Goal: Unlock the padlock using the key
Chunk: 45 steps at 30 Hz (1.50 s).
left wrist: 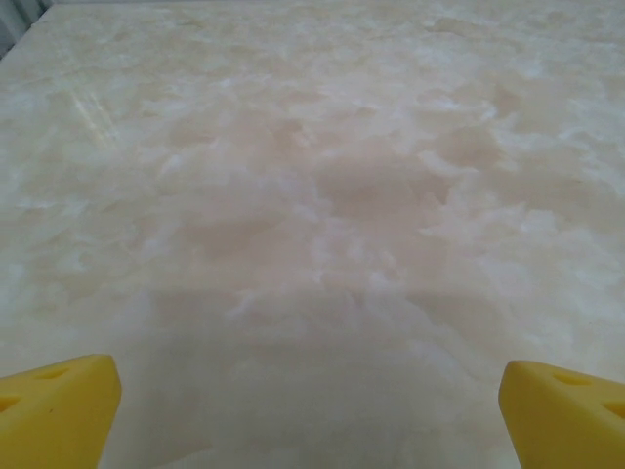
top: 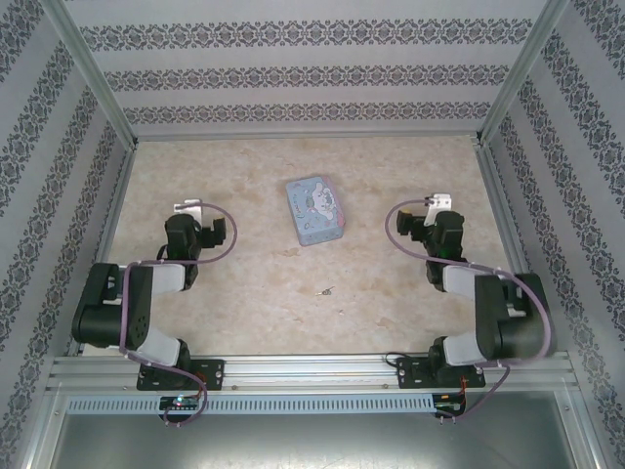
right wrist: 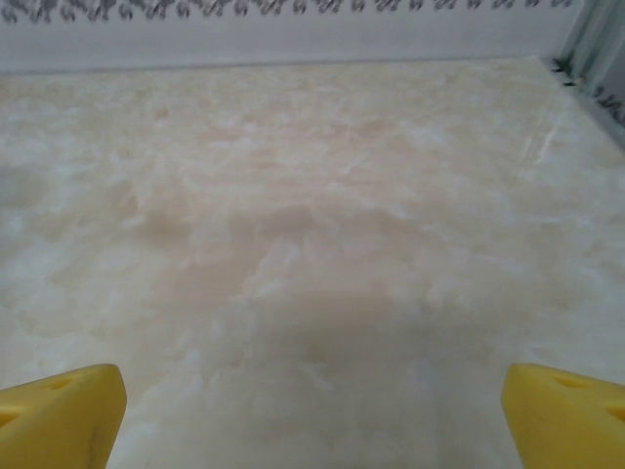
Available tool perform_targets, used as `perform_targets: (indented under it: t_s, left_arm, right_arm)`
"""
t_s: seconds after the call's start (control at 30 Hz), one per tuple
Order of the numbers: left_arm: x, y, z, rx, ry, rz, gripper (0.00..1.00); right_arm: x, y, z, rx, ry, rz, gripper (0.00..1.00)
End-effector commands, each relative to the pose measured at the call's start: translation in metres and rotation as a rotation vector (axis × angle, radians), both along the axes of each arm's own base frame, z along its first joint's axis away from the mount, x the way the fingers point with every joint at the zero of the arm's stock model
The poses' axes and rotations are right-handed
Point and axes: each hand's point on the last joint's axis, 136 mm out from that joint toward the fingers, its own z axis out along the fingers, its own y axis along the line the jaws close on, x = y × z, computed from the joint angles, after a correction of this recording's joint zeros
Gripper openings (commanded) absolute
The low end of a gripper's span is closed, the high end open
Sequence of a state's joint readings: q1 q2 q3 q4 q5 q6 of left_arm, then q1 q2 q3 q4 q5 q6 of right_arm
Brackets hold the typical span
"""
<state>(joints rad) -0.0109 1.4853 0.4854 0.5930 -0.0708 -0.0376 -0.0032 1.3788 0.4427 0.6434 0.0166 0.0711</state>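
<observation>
Beige, marbled laminate covered the table, which was closed in on three sides by patterned walls. Near the middle of it lay a pale blue tin with a cartoon figure on its lid, turned slightly askew. Nearer the arms and a little to the right of the tin, well apart from it, the key lay flat on the bare surface between the two arms. From overhead it was a thin grey sliver, too small for its shape or facing to be made out.

The left gripper hung over the left part of the table, well to the left of the tin and pointing toward the far wall. In the left wrist view its yellow fingertips sat at the two bottom corners, spread wide, with bare table between them and nothing held.

The right gripper stood in a mirrored pose on the right side, about as far from the tin. Its yellow fingertips were likewise spread to the corners of the right wrist view and gripped nothing. Both arms were folded back, with their bases bolted to the metal rail at the near edge.
</observation>
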Motion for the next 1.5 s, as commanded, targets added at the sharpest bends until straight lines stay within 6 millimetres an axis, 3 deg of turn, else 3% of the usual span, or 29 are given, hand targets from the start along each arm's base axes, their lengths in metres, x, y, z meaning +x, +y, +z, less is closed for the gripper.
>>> perform_targets:
  t_s: [0.0, 0.07, 0.17, 0.37, 0.57, 0.8, 0.93, 1.03, 1.1, 1.17, 1.23, 1.47]
  left_arm:
    - [0.007, 0.015, 0.035, -0.003, 0.087, 0.091, 1.0]
    - [0.007, 0.018, 0.044, -0.029, 0.149, 0.13, 1.0]
    - [0.008, 0.007, 0.059, -0.139, 0.198, 0.132, 1.0]
    - [0.007, -0.035, 0.072, -0.387, 0.237, 0.068, 1.0]
    - [0.009, -0.057, 0.079, -0.518, 0.242, 0.05, 1.0]
    - [0.008, -0.062, 0.08, -0.536, 0.289, 0.059, 1.0]
    - [0.011, -0.06, 0.08, -0.532, 0.293, 0.078, 1.0]
    - [0.017, -0.059, 0.082, -0.528, 0.297, 0.081, 1.0]
    - [0.021, -0.061, 0.084, -0.528, 0.3, 0.07, 1.0]
    - [0.024, -0.063, 0.087, -0.533, 0.305, 0.065, 1.0]
    - [0.025, -0.065, 0.089, -0.54, 0.3, 0.056, 1.0]
    - [0.01, -0.074, 0.075, -0.639, 0.345, 0.077, 1.0]
  right_arm:
    - [-0.001, -0.022, 0.042, 0.128, -0.008, -0.146, 0.98]
    - [-0.005, -0.034, 0.05, 0.297, 0.026, -0.221, 0.98]
    - [0.001, -0.019, 0.052, 0.483, 0.115, -0.126, 0.98]
    - [0.013, 0.043, 0.031, 0.756, 0.299, 0.057, 0.98]
    - [0.024, 0.108, 0.003, 0.756, 0.439, 0.108, 0.98]
    - [0.038, 0.19, -0.024, 0.734, 0.555, 0.194, 0.92]
    - [0.02, 0.253, -0.038, 0.732, 0.635, 0.302, 0.88]
    - [-0.015, 0.308, -0.023, 0.764, 0.668, 0.459, 0.85]
    - [-0.04, 0.333, -0.004, 0.742, 0.66, 0.557, 0.85]
    - [-0.053, 0.338, 0.013, 0.726, 0.633, 0.605, 0.86]
    - [-0.048, 0.325, 0.025, 0.724, 0.598, 0.591, 0.87]
    - [0.014, 0.278, 0.054, 0.741, 0.537, 0.514, 0.87]
